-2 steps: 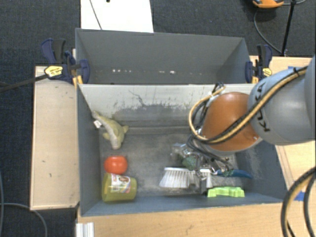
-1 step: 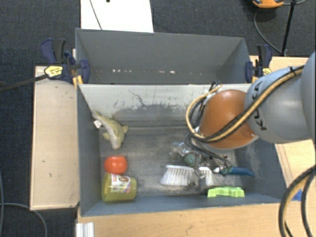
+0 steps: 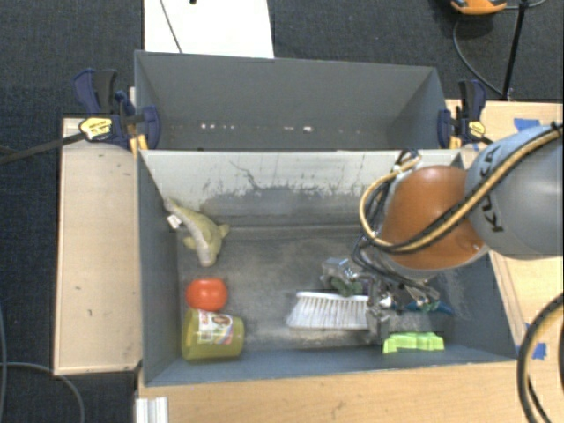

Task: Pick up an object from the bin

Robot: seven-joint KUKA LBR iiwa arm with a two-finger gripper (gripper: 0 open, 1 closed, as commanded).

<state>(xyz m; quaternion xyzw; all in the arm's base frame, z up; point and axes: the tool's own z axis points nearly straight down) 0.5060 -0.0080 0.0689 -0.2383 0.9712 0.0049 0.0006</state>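
One white brush (image 3: 328,311) lies crosswise just to the view's left of the end effector (image 3: 381,305), whose state, released or clenched, cannot be told.

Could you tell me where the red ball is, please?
The red ball lies at the view's left, by the bin wall, right above the yellow jar, below the pale toy.

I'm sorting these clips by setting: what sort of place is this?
Probably a robotics lab's grasping test rig: an arm reaches into a grey bin of unrelated loose things, such as a brush and a jar, set on a light wooden surface.
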